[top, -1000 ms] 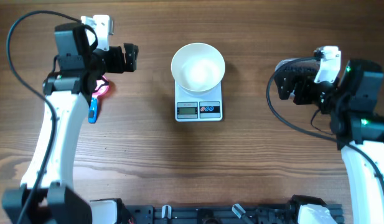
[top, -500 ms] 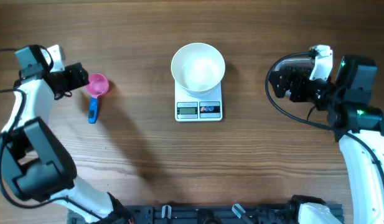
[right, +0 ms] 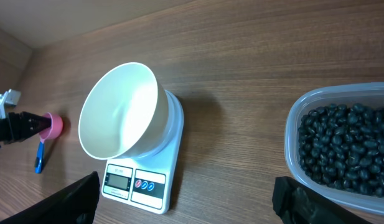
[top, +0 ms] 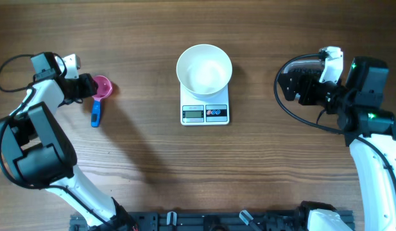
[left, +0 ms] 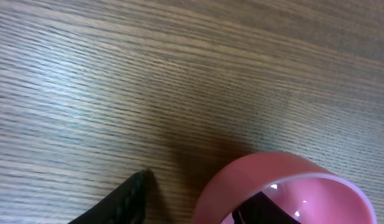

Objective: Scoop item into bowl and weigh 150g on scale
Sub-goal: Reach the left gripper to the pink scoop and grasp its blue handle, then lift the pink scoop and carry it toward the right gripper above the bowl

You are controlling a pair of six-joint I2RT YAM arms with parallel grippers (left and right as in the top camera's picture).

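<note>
Left pincer (top: 87,87) stands narrowed but not clamped. In its wrist view one black finger (left: 120,199) lies outside a pink cup wall with bare wood showing between them. A dark shape inside the cup looks like the other finger, so the jaws seem to straddle the wall without pinching it.

Under it lies the brown wooden table (top: 185,173). Far to this pincer's right, close beside the wide, empty right pincer (right: 185,182), sits the clear rounded plastic tub (right: 295,121). The round white bowl (top: 204,69), empty, stands well to the left pincer's right, about midway to the other. It rests on the small white rectangular scale (top: 205,114). At the left pincer's tips is the small plastic scoop (top: 103,88), its pink cup toward the jaws. Its blue handle (top: 95,117) runs back toward the robot, crosswise to the pincer's reach. Smallest are the tiny round black beans (right: 344,152), heaped in the tub.

Judging from this, the left arm is nearer the scoop, but the beans lie across the table on the right arm's side, beyond the bowl. No scooping has begun.
</note>
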